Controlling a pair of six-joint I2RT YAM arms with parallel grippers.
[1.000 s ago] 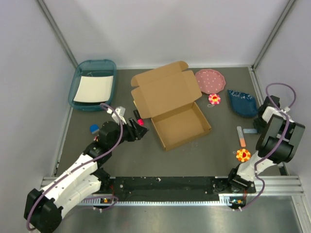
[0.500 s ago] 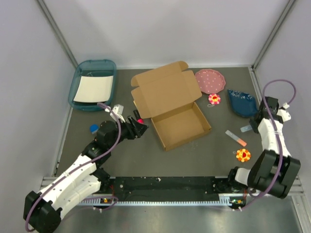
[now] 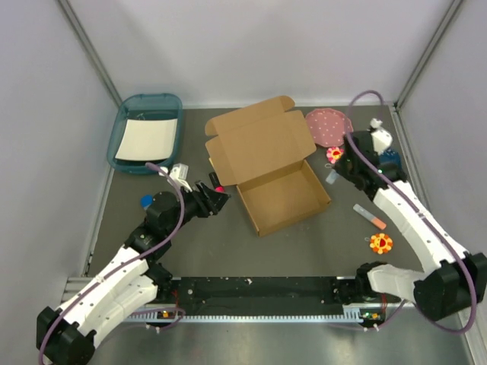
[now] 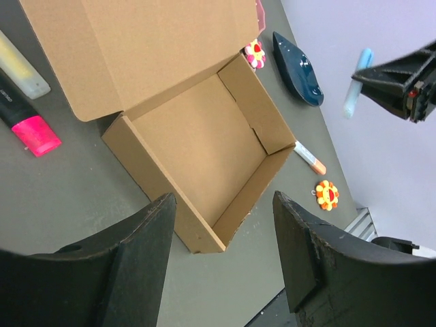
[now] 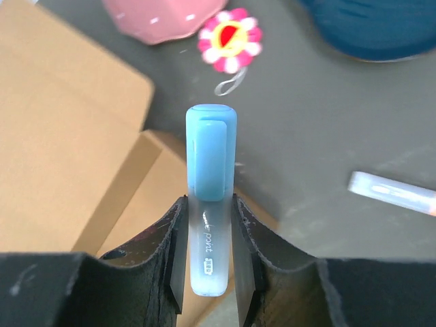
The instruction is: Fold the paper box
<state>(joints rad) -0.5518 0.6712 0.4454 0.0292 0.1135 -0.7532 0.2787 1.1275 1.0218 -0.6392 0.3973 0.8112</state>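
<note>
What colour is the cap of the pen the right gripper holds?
Light blue pen cap; right wrist view.

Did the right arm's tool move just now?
Yes. The right tool swung left, from the right side to beside the paper box, just below the pink plate.

Open table near and left of the box, crowded on its right

Bare table runs along the near side of the paper box and between it and the teal tray. A pink-tipped marker lies just left of the box, by the left gripper. A pink plate, flower charm, blue dish and orange-tipped pen crowd the right, where the right gripper holds a light-blue pen at the box's right edge.
</note>
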